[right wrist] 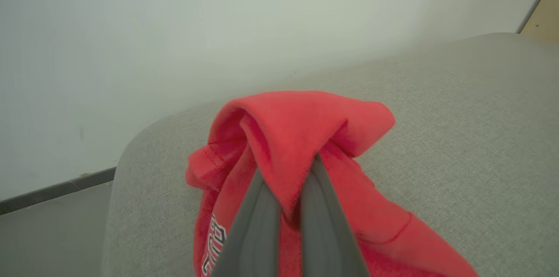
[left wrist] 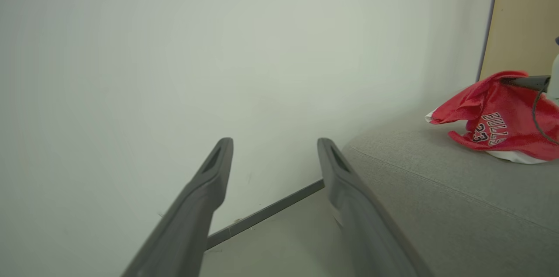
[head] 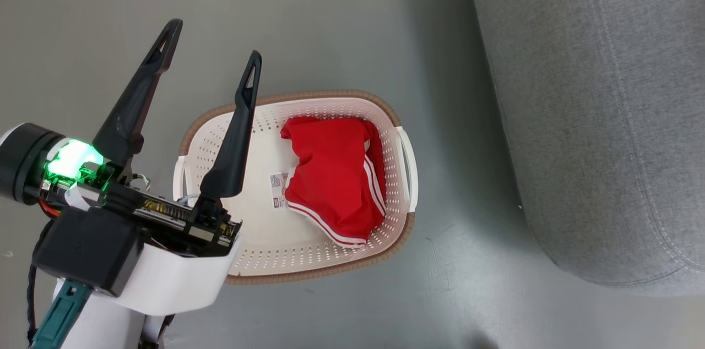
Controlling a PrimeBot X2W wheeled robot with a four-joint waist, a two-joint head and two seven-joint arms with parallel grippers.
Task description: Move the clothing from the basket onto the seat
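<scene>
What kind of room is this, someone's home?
Probably a living room, or a mock-up of one: a big grey sofa, a laundry basket holding red sportswear on a grey floor, and a plain white wall.

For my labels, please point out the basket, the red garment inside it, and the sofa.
basket (head: pixel 341 94): head view, brown rim.
red garment (head: pixel 330 173): head view, middle of cloth.
sofa (head: pixel 595 118): head view, grey woven surface.

Left gripper (head: pixel 213 41) at 8 o'clock in the head view, fingers spread, pointing toward 1 o'clock; right gripper (right wrist: pixel 290 181) pinched on clothing (right wrist: pixel 301 124)
</scene>
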